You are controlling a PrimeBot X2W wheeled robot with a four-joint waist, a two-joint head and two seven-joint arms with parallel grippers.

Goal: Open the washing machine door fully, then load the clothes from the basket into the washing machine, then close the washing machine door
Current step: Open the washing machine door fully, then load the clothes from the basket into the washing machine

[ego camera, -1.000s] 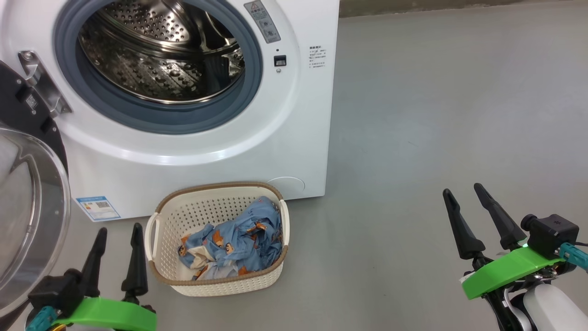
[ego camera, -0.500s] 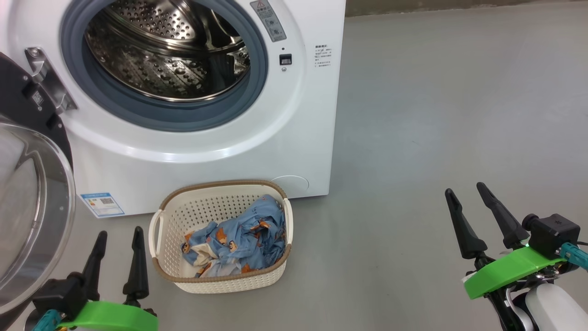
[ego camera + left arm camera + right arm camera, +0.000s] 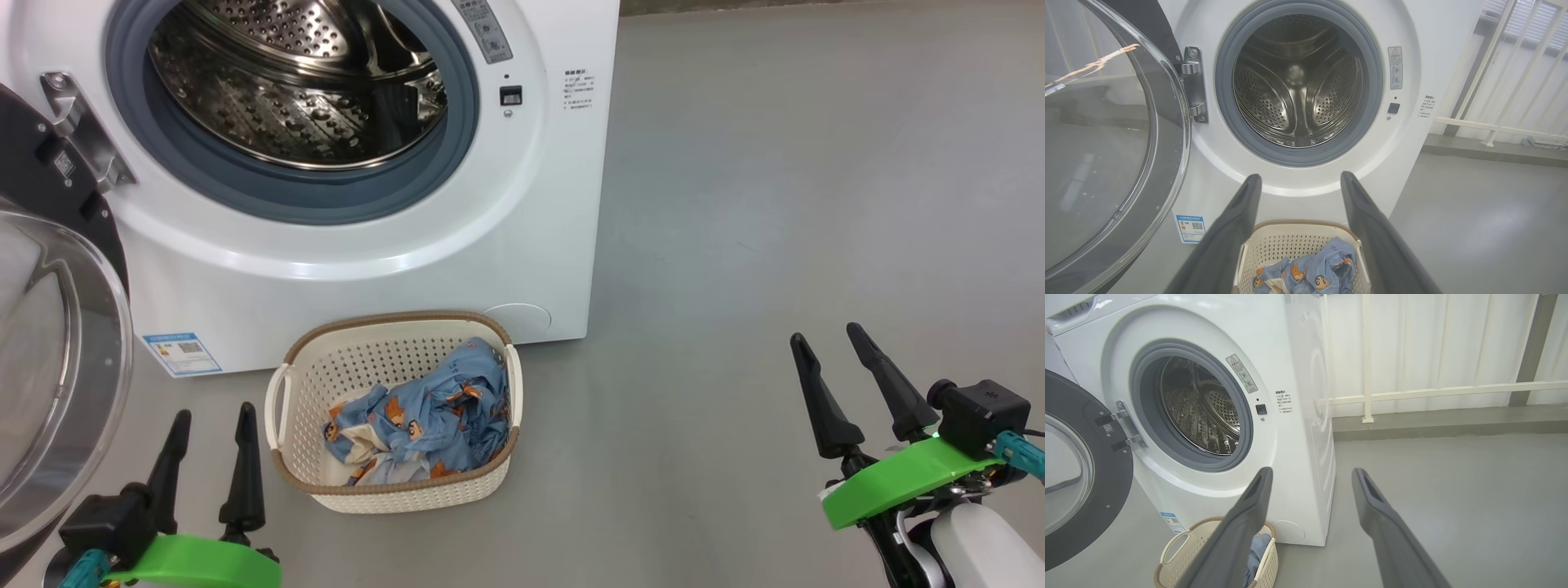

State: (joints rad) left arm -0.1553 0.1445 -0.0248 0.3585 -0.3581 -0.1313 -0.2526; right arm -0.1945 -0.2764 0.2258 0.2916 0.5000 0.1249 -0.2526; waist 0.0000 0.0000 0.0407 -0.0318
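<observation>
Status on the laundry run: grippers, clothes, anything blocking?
Left gripper open, empty, beside basket. Right gripper open, empty, off to the right. Washing machine door swung open; clothes in basket, none in drum. Nothing across the opening.

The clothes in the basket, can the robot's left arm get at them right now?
Probably yes: the left gripper, jaws open, sits beside the basket, whose top is open over the clothes.

The left pincer (image 3: 212, 411) is being hemmed between the washing machine door (image 3: 57, 343), leftward, and the basket (image 3: 392, 318), rightward; open floor (image 3: 735, 204) is being left around the right pincer (image 3: 823, 333).
</observation>
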